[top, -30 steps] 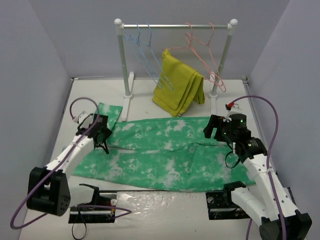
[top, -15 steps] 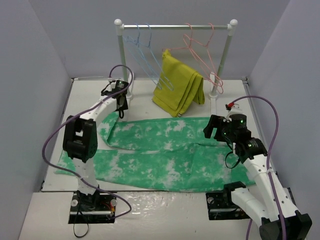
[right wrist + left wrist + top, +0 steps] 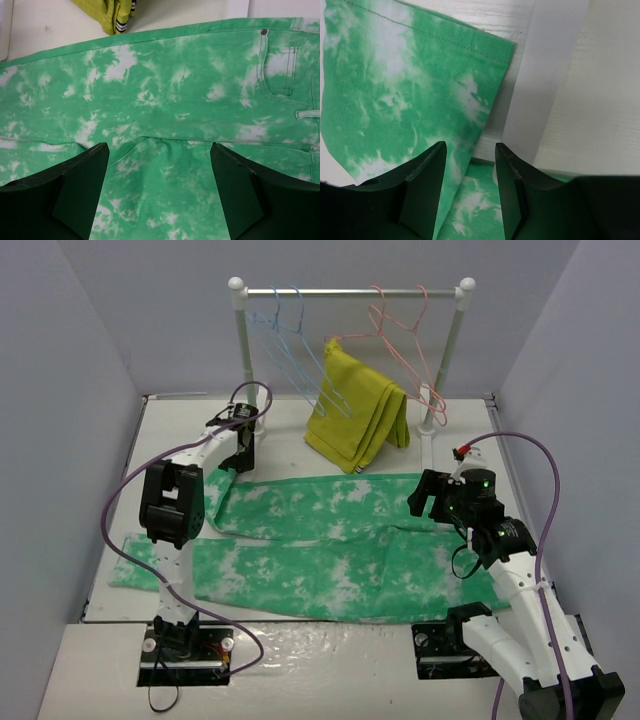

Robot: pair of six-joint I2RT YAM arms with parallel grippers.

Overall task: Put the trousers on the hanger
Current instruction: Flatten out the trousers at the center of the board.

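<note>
Top external view shows the trousers [image 3: 340, 540], green with white blotches, spread flat on the desk [image 3: 170, 430] with the waist to the right and both legs running left. The hanger [image 3: 312, 370], one of two thin light-blue wire ones, hangs by its hook at the left end of the white clothes rack [image 3: 350, 290], well apart from the trousers. Pink hangers [image 3: 405, 330] hang at the rail's right end, and a folded mustard-yellow garment [image 3: 355, 420] sits below the rail between the posts. At the far left, the left gripper [image 3: 470, 150] points down over the cuff of the far leg, beside the rack foot [image 3: 540, 75]; its fingers stand a narrow gap apart, pinching nothing. Over the waist end, the right gripper [image 3: 157, 150] hovers with its fingers spread wide and empty, with the trouser pocket and button in its wrist view.
</note>
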